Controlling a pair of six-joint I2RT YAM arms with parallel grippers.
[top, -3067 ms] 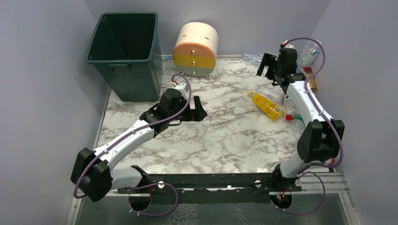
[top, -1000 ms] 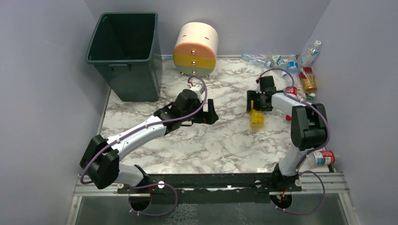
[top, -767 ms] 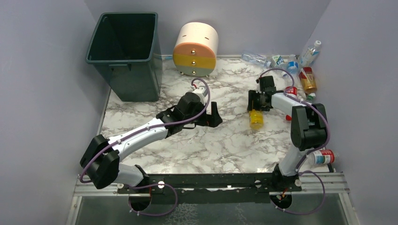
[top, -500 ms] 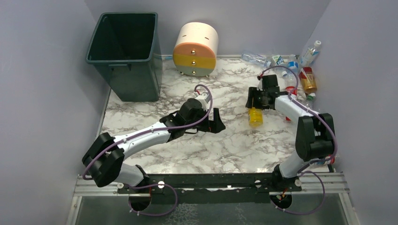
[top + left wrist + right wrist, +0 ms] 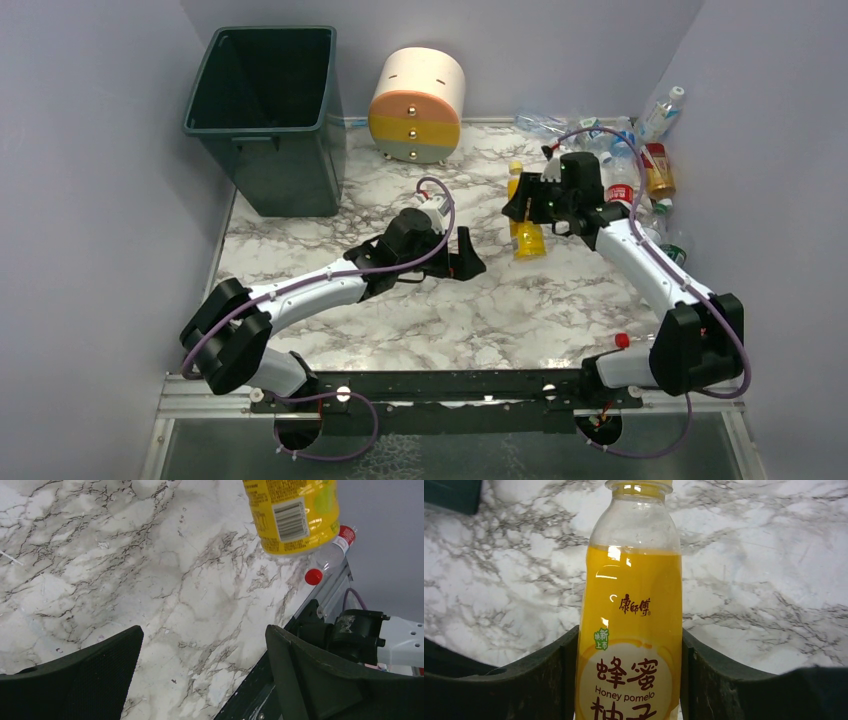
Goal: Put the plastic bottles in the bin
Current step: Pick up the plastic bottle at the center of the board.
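My right gripper is shut on a yellow-orange plastic bottle and holds it off the marble table, cap pointing toward the back. In the right wrist view both fingers press the label of this bottle. My left gripper stands open and empty low over the table, just left of the held bottle. The left wrist view shows its open jaws over bare marble, with the yellow bottle's base above them. The dark green bin stands at the back left, far from both grippers. Several more bottles lie at the back right.
A round cream, yellow and grey drawer unit stands beside the bin. A clear bottle with a red cap lies near the right arm's base. The black front rail runs along the near edge.
The right gripper closed on the yellow bottle, then lifted it off the table and carried it back and left. The left arm reached further right toward the table's middle.
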